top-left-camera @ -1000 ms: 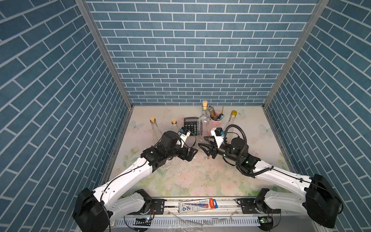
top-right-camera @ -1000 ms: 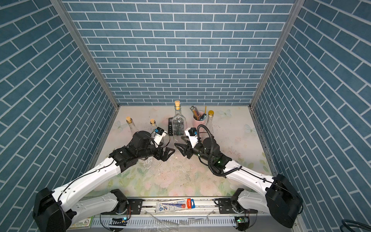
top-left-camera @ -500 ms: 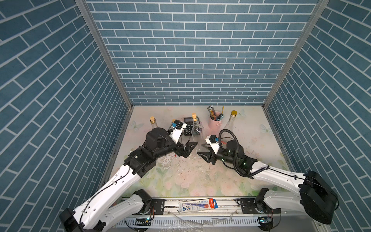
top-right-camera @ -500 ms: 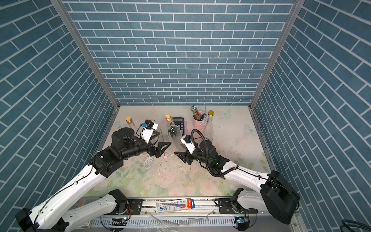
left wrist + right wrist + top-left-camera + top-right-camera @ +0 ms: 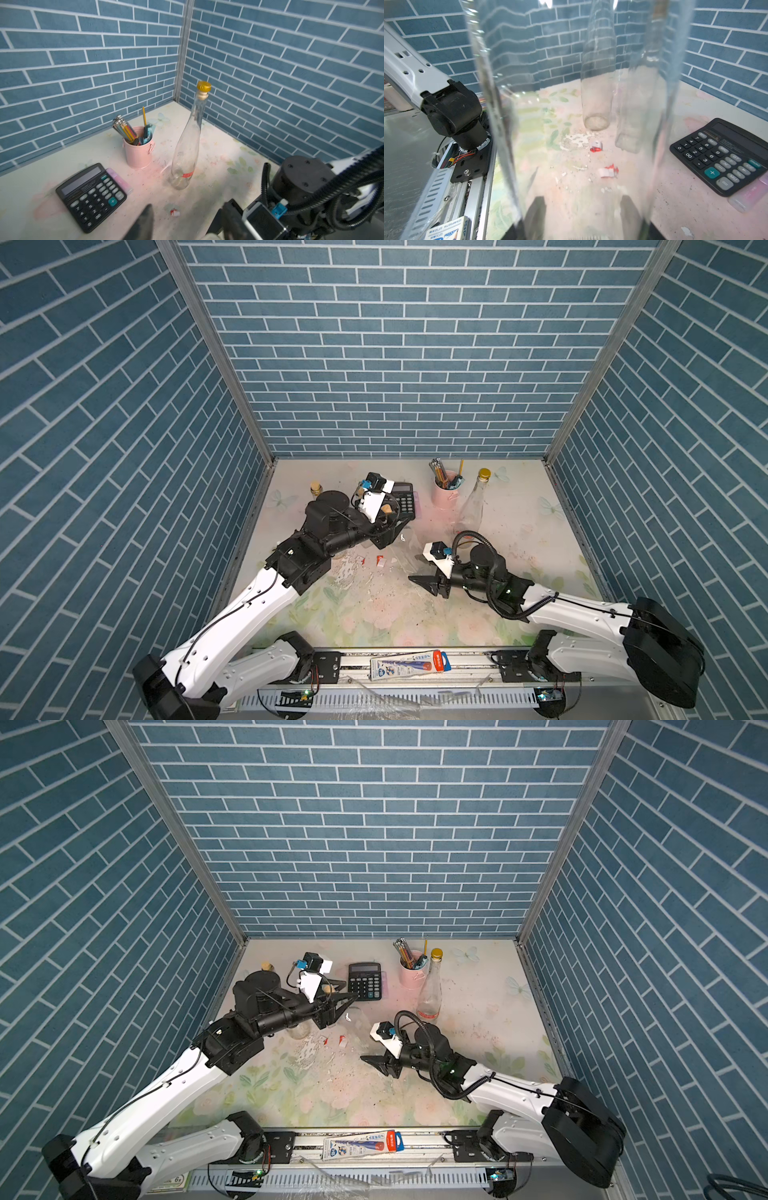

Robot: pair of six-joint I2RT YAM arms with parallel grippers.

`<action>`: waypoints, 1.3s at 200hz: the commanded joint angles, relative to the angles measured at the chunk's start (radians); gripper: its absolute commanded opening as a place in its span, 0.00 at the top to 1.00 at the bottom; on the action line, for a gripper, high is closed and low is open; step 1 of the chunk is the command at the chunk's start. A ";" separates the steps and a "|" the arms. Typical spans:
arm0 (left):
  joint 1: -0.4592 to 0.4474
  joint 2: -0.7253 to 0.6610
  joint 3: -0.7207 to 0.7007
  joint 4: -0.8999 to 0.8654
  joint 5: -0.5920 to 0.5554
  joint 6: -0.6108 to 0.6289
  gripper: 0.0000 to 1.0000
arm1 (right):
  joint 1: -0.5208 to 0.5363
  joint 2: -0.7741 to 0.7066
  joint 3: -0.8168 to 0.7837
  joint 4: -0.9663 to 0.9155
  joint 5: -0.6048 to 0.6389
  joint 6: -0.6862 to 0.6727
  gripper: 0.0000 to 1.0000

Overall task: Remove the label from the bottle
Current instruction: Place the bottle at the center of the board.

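Right wrist view is nearly all glass: the bottle sits deep between the fingers of the right pincer, which is clamped on its lower body, the fingertips showing through the clear wall. I take that low hold as the anchor, so the glass cannot roll or skid while the label is picked at. In a top view the bottle leans from that pincer up to the left pincer, whose jaws straddle the neck just below the cork. Whether they press on the neck or only bracket it, I cannot tell from here. A hold at each end would, I think, stop the bottle twisting and let one pincer release and peel in turn. On the table just ahead of the right pincer's tips lie red-and-white scraps and pale crumbs, which look like torn label. The glass facing the right pincer looks bare, but the far side is hidden, so I cannot say how much label is left. The calculator sits off to one side of that pincer, clear of the bottle.
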 commanded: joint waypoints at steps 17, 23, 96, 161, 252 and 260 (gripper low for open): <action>0.006 0.019 0.011 0.054 0.031 -0.012 0.89 | 0.005 -0.003 0.017 0.104 0.039 -0.049 1.00; 0.006 0.028 0.015 0.052 0.032 -0.011 0.99 | 0.003 0.006 0.020 0.097 0.047 -0.045 1.00; 0.007 0.189 0.074 0.113 -0.168 0.027 1.00 | -0.019 -0.039 -0.026 -0.051 0.174 0.078 0.02; -0.010 0.348 0.117 0.265 -0.300 0.088 1.00 | -0.050 -0.382 -0.077 -0.454 0.331 0.282 0.01; -0.045 0.517 0.180 0.335 -0.299 0.199 1.00 | -0.229 -0.537 0.142 -0.827 0.454 0.319 0.01; -0.047 0.519 0.169 0.349 -0.287 0.201 1.00 | -0.245 -0.537 0.169 -0.857 0.465 0.307 0.01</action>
